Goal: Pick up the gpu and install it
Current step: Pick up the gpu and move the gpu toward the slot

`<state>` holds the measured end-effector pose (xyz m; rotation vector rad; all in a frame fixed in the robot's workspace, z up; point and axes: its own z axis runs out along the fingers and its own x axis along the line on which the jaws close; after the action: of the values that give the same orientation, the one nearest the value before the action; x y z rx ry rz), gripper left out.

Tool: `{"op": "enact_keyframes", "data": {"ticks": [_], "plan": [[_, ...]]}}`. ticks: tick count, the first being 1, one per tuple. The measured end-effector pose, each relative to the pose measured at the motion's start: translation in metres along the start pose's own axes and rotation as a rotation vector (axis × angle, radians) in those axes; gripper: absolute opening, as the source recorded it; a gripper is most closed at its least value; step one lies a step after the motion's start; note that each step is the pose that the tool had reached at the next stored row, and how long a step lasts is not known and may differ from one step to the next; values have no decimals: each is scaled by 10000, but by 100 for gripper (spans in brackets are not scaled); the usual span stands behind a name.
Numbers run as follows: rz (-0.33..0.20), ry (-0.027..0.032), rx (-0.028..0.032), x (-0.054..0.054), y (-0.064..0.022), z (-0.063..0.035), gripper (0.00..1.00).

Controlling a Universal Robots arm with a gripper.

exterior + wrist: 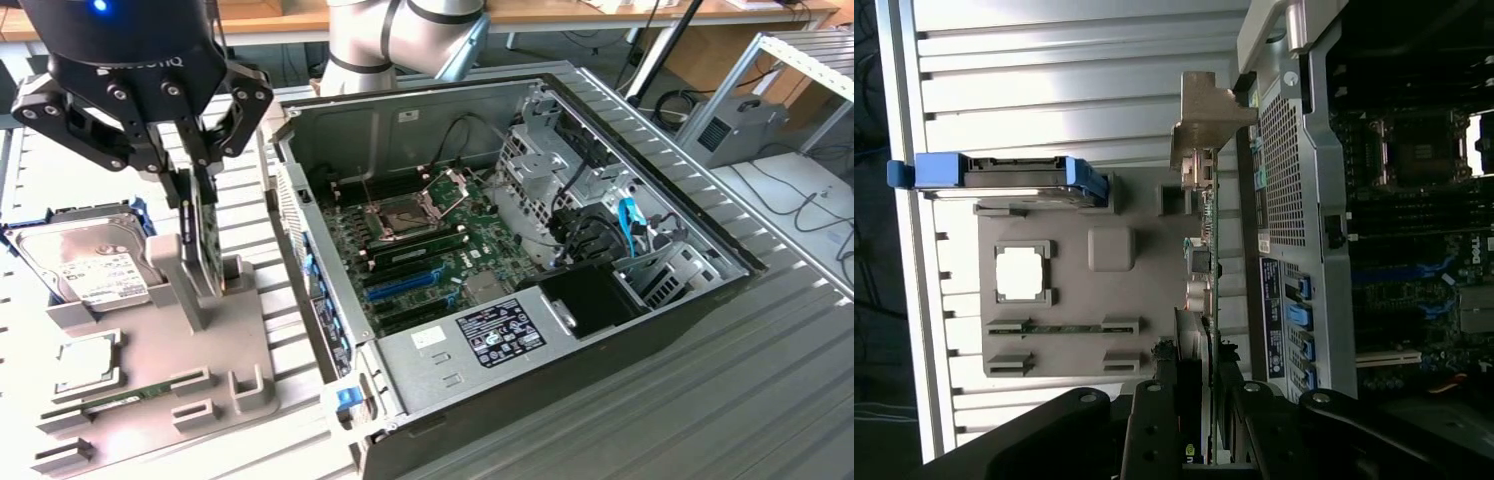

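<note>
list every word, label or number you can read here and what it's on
"ROBOTIQ", faint, on the gripper body
white label on the hard drive: too small to read
black sticker inside the computer case: too small to read

The computer case (387, 130) lay open on top, its motherboard (441, 235) reachable from above. Its near wall stood just beside the gray holder (227, 350), leaving a narrow gap. A hard drive (87, 270) flanked the upright gpu (203, 245) on the exterior view's left.
</note>
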<state>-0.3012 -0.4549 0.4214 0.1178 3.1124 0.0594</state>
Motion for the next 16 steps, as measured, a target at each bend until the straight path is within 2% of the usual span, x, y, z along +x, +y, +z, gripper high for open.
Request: {"op": "enact_keyframes", "data": {"ticks": [16], "plan": [[1, 0, 1, -2, 3, -66, 26]]}}
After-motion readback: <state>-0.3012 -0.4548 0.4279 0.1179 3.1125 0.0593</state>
